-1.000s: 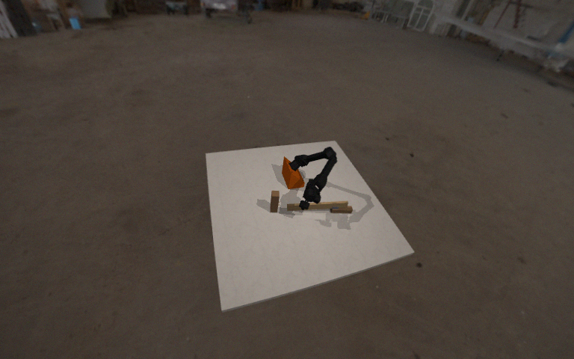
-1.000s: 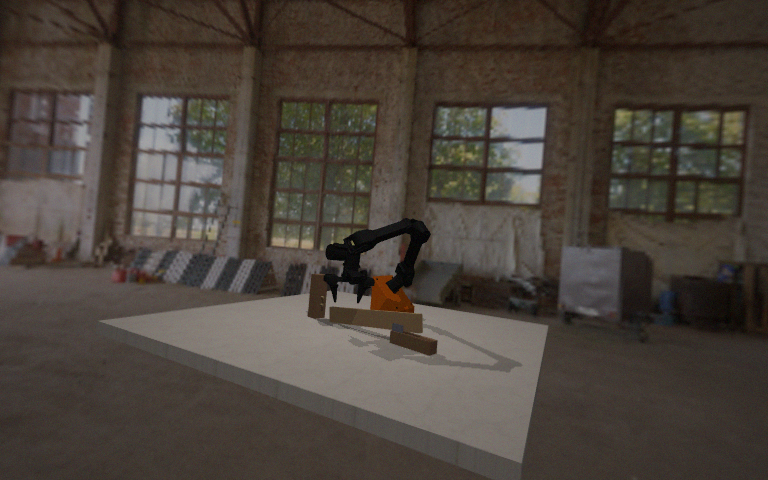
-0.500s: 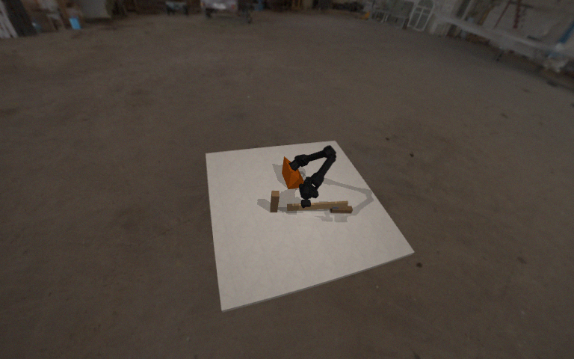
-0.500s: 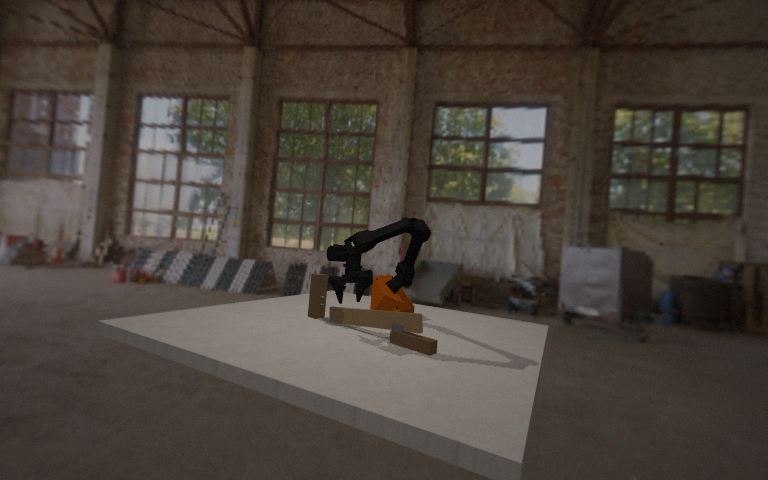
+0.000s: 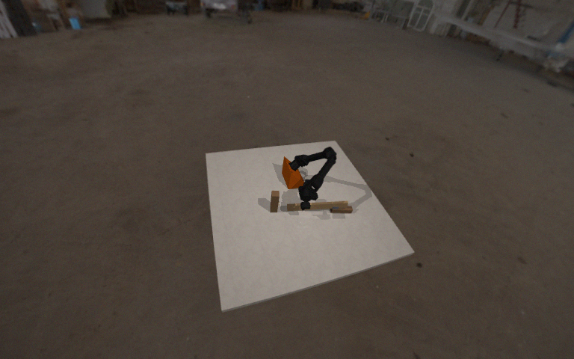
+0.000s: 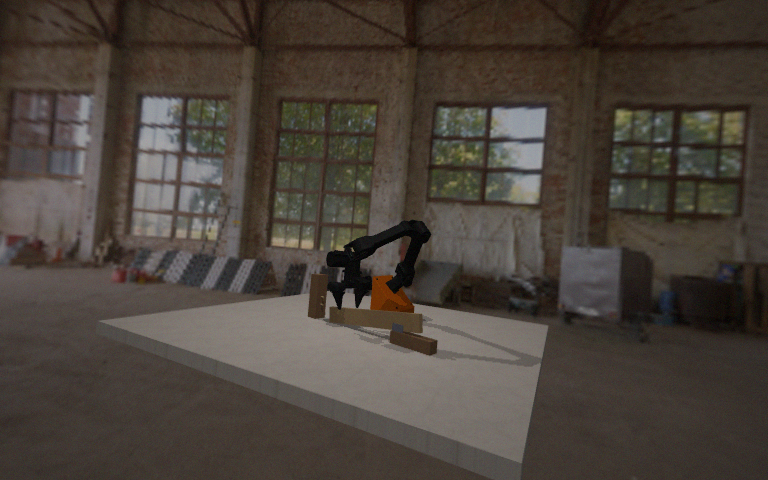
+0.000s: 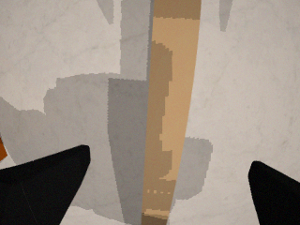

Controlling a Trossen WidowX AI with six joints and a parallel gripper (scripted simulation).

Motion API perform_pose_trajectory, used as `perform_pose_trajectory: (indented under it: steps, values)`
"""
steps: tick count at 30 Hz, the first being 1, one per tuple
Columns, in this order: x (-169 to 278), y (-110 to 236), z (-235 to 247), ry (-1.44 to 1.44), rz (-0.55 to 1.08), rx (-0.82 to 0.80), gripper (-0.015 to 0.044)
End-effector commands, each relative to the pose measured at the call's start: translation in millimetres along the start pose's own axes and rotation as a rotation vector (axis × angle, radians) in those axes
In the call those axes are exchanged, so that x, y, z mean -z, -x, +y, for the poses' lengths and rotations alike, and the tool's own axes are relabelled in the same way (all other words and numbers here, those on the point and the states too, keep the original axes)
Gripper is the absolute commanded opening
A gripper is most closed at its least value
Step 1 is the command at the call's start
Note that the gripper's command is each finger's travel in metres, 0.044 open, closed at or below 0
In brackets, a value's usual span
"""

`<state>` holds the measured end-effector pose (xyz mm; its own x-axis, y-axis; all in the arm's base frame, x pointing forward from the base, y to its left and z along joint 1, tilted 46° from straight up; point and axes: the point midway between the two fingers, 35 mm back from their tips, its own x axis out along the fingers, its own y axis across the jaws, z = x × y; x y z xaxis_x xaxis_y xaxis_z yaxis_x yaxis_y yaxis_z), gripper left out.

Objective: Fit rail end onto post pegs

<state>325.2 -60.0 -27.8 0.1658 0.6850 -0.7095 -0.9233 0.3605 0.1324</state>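
Observation:
The wooden rail has its near end low at the table, a short gap from the post. The post stands upright, with small pegs on its rail-facing side. The rail's far end is at the low footboard block, by the grey bracket; how it sits there is unclear. My gripper is open and empty, pointing down over the near part of the rail. In the wrist view the rail runs between the fingertips, touching neither. The holes are hidden.
The orange arm base stands on the white table, behind the rail in the exterior view. The post is close beside the gripper on the near-end side. Arm shadows fall across the rail and table.

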Motion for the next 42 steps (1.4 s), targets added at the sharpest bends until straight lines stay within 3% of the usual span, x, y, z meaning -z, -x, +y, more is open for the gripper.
perform_pose_trajectory:
  steps: [1,28,42]
  values:
    - [0,-9,3,-0.008,-0.005,-0.009,0.0440]
    - [-1,-49,6,-0.008,-0.010,-0.011,0.0440]
    - [-1,-49,6,-0.008,-0.010,-0.011,0.0072]
